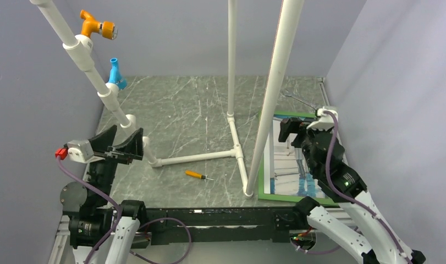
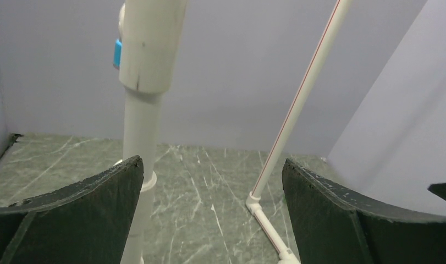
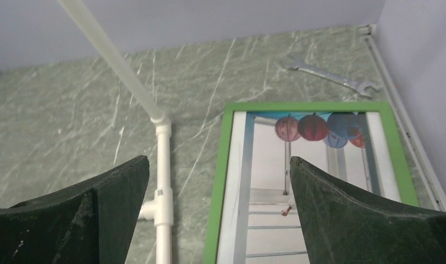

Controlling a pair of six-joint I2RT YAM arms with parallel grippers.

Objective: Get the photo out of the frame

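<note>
Approach step: right gripper (image 3: pixel 218 165), jaws spread, hovers above the photo (image 3: pixel 270 181) seated in the frame (image 3: pixel 308 106). Left gripper (image 1: pixel 121 144) likewise spread; next move probably needs a descent onto a rail

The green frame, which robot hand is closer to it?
Right. The right gripper hangs open above the green frame. The left gripper is far off on the other side, beside the white pipe stand.

Stone look, plastic, metal
Counter (image 1: pixel 182 110) smooth, marble-veined green; pipe stand (image 3: pixel 163 181) white plastic (slightly scuffed); wrench (image 3: pixel 330 78) bare bright metal; frame (image 3: pixel 218 192) flat, matt green.
</note>
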